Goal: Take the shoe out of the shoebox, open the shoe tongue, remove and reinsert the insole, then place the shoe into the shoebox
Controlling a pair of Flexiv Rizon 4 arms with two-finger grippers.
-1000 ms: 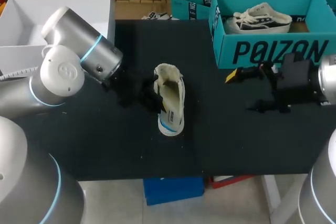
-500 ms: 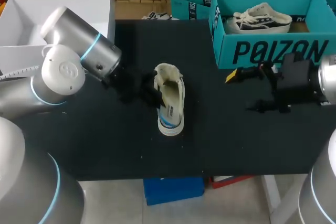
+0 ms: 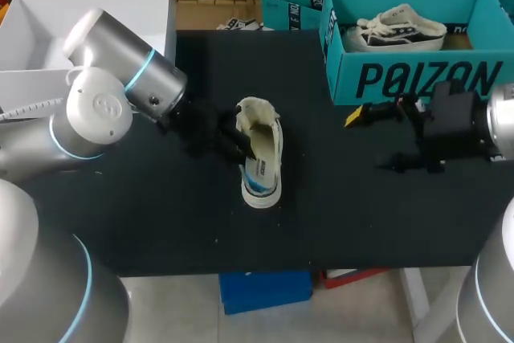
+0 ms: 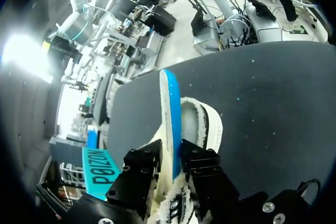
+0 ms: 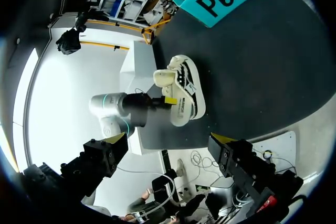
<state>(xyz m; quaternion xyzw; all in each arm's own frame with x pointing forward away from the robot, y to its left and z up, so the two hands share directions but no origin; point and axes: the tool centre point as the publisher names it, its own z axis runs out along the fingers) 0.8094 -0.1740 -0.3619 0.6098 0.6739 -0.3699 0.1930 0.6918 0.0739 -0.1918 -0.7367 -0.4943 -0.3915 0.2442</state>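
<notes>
A white shoe (image 3: 263, 154) with a fleecy lining and a blue-backed insole lies on the black table (image 3: 337, 214), left of the middle. My left gripper (image 3: 239, 144) is at its left side. In the left wrist view the black fingers (image 4: 142, 163) stand close on both sides of the shoe's (image 4: 197, 121) white, blue-backed insole, touching it, so the left gripper (image 4: 170, 156) is shut on it. My right gripper (image 3: 373, 140) hangs wide open in front of the teal shoebox (image 3: 418, 78), holding nothing. From the right wrist the shoe (image 5: 181, 95) is far ahead of the right gripper (image 5: 168, 142).
Another shoe (image 3: 397, 28) lies inside the teal shoebox at the back right. A second teal box (image 3: 293, 2) stands behind it, and a white box (image 3: 48, 30) sits at the back left. Bare table lies between the shoe and my right gripper.
My left gripper has edged right against the shoe, and the insole has shifted slightly. The right arm has not moved.
</notes>
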